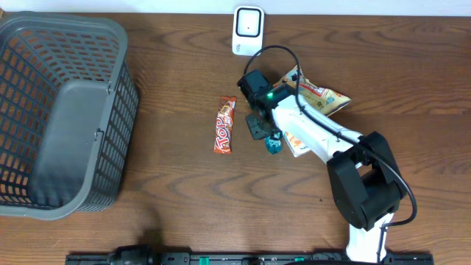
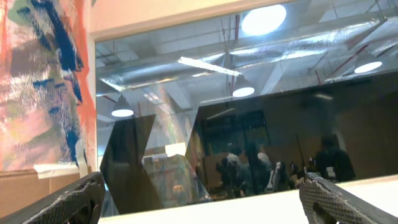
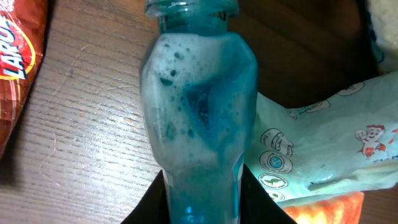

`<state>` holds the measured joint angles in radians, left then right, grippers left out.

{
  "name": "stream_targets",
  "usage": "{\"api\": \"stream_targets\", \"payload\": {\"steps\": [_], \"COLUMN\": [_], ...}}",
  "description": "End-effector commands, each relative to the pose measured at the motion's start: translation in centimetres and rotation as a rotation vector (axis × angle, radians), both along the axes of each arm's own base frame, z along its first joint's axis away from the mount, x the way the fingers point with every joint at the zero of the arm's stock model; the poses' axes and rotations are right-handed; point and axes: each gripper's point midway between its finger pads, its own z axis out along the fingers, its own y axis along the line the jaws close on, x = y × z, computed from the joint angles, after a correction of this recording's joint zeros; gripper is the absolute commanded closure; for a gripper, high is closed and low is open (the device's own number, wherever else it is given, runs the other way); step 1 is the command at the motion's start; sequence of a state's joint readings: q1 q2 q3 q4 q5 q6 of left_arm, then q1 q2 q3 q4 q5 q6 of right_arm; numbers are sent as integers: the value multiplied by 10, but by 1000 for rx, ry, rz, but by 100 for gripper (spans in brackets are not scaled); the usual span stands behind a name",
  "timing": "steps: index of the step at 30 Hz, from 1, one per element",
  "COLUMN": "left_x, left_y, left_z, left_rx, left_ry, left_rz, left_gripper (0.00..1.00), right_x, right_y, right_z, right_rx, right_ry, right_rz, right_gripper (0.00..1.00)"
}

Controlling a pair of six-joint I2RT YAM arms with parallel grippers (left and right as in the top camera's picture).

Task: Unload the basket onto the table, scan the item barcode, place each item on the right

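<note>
Item: blue bottle [image 3: 199,106], foamy liquid inside, at mid-table [image 1: 184,199], just right of the candy bar [image 1: 224,125], beside a snack packet [image 3: 323,149].
Right gripper [image 3: 202,202]: jaws pinching the bottle.
Left gripper [image 2: 202,202]: jaws spread wide, holding nothing, aimed at the ceiling.
Barcode scanner [image 1: 248,29]: far edge.
Basket [image 1: 118,33]: left.

Overhead looks down; right wrist (close) shares bottle [image 1: 274,145] [image 3: 199,124]; left faces ceiling lights [image 2: 263,18].

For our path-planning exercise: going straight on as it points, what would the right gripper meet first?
Probably the wooden table, just beyond the blue bottle the right gripper holds; depth is unclear.
</note>
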<state>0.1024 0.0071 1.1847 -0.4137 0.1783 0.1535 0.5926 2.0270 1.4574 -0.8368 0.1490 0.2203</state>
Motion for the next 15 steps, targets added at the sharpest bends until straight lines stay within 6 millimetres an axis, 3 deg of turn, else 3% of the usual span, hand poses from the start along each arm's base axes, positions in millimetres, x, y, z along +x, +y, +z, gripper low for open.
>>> {"api": "stream_targets", "payload": {"steps": [1, 6, 15], "left_x": [12, 20, 20], "left_y": [0, 2, 2], "left_z": [-7, -11, -11], "left_rx": [-6, -10, -10], "left_ry": [21, 38, 39], "left_rz": [-6, -3, -3], "left_gripper": [1, 1, 1], "right_x": [-21, -22, -17], "right_y": [-16, -10, -6], "right_z": [-39, -38, -36], "right_rx": [-114, -109, -97], "right_ry": [76, 69, 55], "right_rz": [2, 17, 16], "right_gripper": [91, 73, 59]}}
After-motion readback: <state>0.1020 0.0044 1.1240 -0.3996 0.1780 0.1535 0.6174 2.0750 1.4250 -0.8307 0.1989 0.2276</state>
